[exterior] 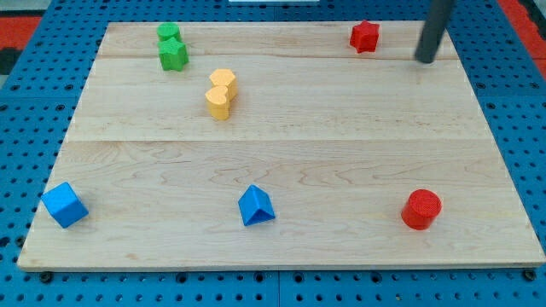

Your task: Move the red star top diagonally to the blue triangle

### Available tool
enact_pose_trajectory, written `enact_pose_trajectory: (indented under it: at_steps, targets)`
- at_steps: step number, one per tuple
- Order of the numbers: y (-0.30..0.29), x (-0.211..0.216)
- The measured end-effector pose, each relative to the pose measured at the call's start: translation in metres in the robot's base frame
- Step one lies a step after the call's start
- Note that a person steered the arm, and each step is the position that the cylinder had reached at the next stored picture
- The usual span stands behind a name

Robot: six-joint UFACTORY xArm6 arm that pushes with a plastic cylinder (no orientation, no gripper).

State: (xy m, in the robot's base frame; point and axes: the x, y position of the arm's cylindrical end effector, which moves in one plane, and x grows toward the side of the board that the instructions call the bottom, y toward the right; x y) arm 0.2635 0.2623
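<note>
The red star (364, 36) sits near the top edge of the wooden board (341, 170), right of centre. The blue triangle (256, 206) sits near the bottom edge, about mid-width. My tip (424, 60) rests on the board to the right of the red star and slightly below it, apart from it by a clear gap. The rod rises out of the view's top.
Two green blocks (171, 47) touch each other at the top left. Two yellow blocks (221, 93) touch each other below and right of them. A blue cube (64, 205) sits at the bottom left. A red cylinder (421, 209) sits at the bottom right.
</note>
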Motion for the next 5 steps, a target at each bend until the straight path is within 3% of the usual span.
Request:
enact_pose_trajectory:
  at_steps: [1,2,4,5]
  targets:
    - [-0.006,-0.056]
    - [-0.041,-0.072]
    - [-0.101,-0.033]
    - [-0.098,-0.062]
